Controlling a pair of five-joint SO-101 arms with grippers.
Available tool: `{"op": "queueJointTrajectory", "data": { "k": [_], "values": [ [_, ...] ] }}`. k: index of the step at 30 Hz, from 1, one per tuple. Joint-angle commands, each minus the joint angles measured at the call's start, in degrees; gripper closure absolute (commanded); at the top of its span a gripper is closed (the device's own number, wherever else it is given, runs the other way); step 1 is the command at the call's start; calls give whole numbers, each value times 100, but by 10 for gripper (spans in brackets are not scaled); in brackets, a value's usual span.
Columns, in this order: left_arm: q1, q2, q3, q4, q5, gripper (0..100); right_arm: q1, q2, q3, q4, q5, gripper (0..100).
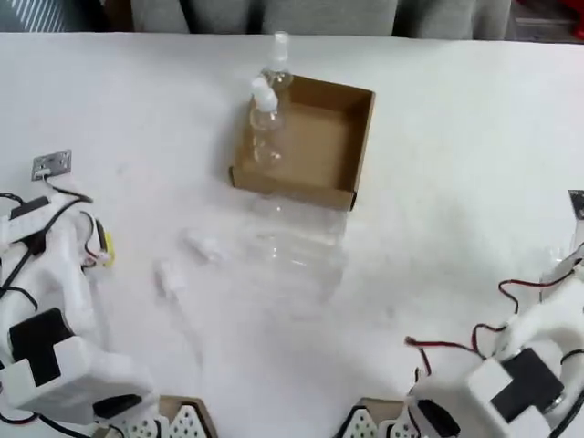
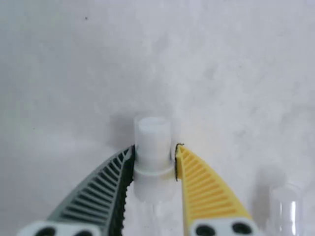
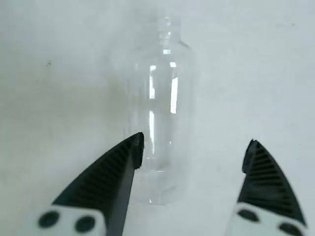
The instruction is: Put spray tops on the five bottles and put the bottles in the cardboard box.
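**Me:** Fingers (image 2: 202, 187) on my left gripper (image 2: 153, 151) are pinched tight on a white spray top (image 2: 153, 132), grey one on one side, yellow on the other, both touching it. A second spray top (image 2: 285, 206), clear cap on, lies off beside the yellow one.

**You:** And the rt side?

**Me:** My right gripper (image 3: 195, 143) is spread wide. A clear bottle (image 3: 162, 113) is on the table (image 3: 59, 73), neck pointing away from me. Its base end is partly between the tips, hard by one black finger and well off the other.

**You:** Further out?

**Me:** High view, mid-table: two loose spray tops (image 1: 205, 245) near each other, and faint clear bottles (image 1: 297, 251) just in front of the cardboard box (image 1: 360, 155). Too see-through to count.

**You:** Box contents?

**Me:** One capped bottle (image 1: 265, 114) w/ a white top stands inside, against the side wall nearest the loose tops. The other bottle (image 1: 278, 64), also upright, is at the far corner of that wall. Can't tell if it's inside the box or just behind it.
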Motion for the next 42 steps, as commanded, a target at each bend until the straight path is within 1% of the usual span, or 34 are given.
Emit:
{"op": "queueJointTrajectory", "data": {
  "k": [1, 3, 6, 8, 12, 16, 19, 23, 25, 27, 35, 38, 42],
  "values": [
    [40, 4, -264, -35, -53, 967, -119, -567, -158, 40, -44, 712],
    [40, 4, -264, -35, -53, 966, -242, -708, -308, 418, -44, 712],
    [40, 4, -264, -35, -53, 966, -462, -760, -914, 1420, -97, 714],
    [40, 4, -264, -35, -53, 966, -576, -690, -1468, 1938, -422, 714],
    [31, 4, -264, -35, -53, 966, -681, -409, -2330, 2281, -862, 715],
    [31, 4, -264, -35, -53, 966, -681, -180, -2462, 2325, -1354, 716],
    [31, 4, -264, -35, -53, 966, -734, -92, -2435, 2325, -1275, 732],
    [31, 4, -264, -35, -229, 967, -901, 295, -2488, 2316, -1231, 846],
    [31, 4, -264, -35, -255, 967, -1024, 576, -2593, 2325, -862, 863],
    [31, 4, -264, -35, -255, 967, -1077, 866, -2743, 2352, -554, 844],
    [31, 4, -264, -35, -255, 967, -954, 1701, -3420, 2413, -475, 714],
    [31, 4, -264, -35, -255, 967, -945, 1877, -3499, 2545, -475, 711],
    [31, 4, -264, -35, -255, 967, -945, 2158, -3481, 2642, -141, 711]
  ]
}}
